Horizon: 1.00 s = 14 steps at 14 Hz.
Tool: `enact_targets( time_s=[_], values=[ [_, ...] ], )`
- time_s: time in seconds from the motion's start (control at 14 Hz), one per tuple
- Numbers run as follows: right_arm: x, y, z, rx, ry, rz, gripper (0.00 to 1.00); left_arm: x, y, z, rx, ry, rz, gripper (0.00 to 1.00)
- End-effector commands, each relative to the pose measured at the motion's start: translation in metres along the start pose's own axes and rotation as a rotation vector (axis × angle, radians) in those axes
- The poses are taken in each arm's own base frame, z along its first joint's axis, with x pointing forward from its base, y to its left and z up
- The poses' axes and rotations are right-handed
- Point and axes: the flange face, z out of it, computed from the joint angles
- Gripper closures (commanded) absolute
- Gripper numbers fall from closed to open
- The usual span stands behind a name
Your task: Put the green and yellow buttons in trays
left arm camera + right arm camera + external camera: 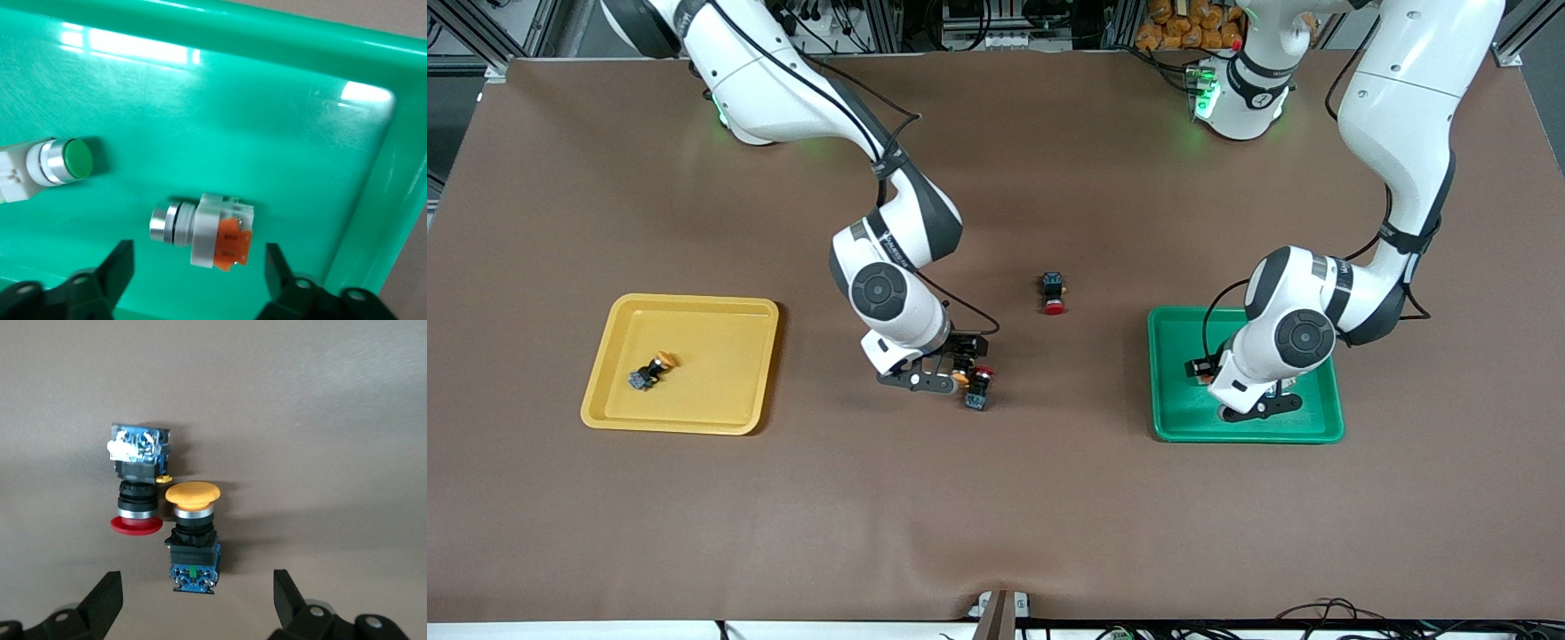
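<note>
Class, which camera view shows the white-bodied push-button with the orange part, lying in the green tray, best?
The left wrist view: the white-bodied push-button with the orange part lies on its side in the green plastic tray, unobstructed, between the left gripper's open fingers. In the front view the left arm hides it. The right wrist view shows only bare table and other buttons.

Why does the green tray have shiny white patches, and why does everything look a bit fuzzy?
In the left wrist view, lamps glare off the glossy green tray, and the close white button looks soft. In the front view, the table is matte, with no glare.
</note>
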Motion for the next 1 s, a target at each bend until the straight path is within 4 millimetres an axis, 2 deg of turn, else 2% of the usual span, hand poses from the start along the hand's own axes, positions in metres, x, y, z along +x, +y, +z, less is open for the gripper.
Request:
enact_targets(
  time_s=[0.0, 0.21, 0.36, 0.43, 0.57, 0.71, 0.79, 0.93],
  values=[
    [-0.004, -0.004, 0.019, -0.004, 0.039, -0.009, 0.0, 0.0, -0.003, -0.028, -0.004, 0.044, 0.009, 0.0],
    [-0.01, -0.004, 0.035, -0.01, 0.039, -0.014, 0.0, 0.002, -0.007, -0.077, -0.015, 0.119, 0.027, 0.0],
    [-0.014, -0.003, 0.042, -0.021, 0.03, -0.013, 0.0, 0.01, -0.026, -0.112, -0.022, 0.172, 0.012, 0.0],
    [-0.015, -0.003, 0.045, -0.025, 0.027, -0.013, 0.07, 0.014, -0.034, -0.127, -0.021, 0.187, 0.045, 0.0],
    [-0.021, -0.007, 0.048, -0.029, 0.023, -0.014, 0.35, 0.021, -0.054, -0.155, -0.017, 0.221, 0.094, 0.0],
    [-0.022, -0.006, 0.05, -0.033, 0.016, -0.013, 0.82, 0.02, -0.063, -0.192, -0.005, 0.24, 0.091, 0.0],
    [-0.017, -0.002, 0.048, -0.034, 0.015, -0.005, 1.0, 0.02, -0.068, -0.212, 0.003, 0.236, 0.081, 0.0],
    [-0.013, 0.004, 0.043, -0.043, 0.009, 0.003, 1.0, 0.015, -0.081, -0.248, 0.03, 0.197, 0.064, 0.0]
  ],
)
